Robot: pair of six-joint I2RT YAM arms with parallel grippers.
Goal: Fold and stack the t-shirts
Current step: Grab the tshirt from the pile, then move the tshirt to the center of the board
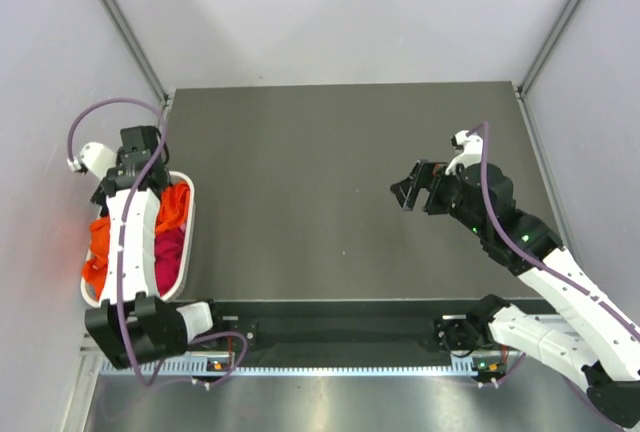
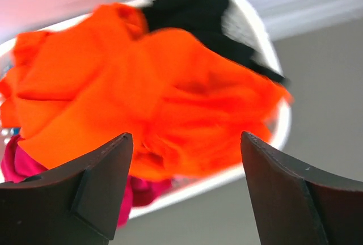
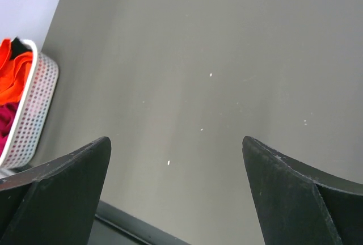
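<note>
The t-shirts lie bunched in a white basket at the table's left edge. A bright orange t-shirt is on top, with a black one behind it and a magenta one under it. My left gripper hangs open just above the orange cloth and holds nothing. In the top view the left arm reaches over the basket and hides its fingers. My right gripper hovers open over bare table at the right, its fingers wide apart with nothing between them.
The dark grey table spreads between the basket and the right arm. The basket's perforated wall shows at the far left of the right wrist view. A black rail runs along the near edge. Pale walls enclose the table.
</note>
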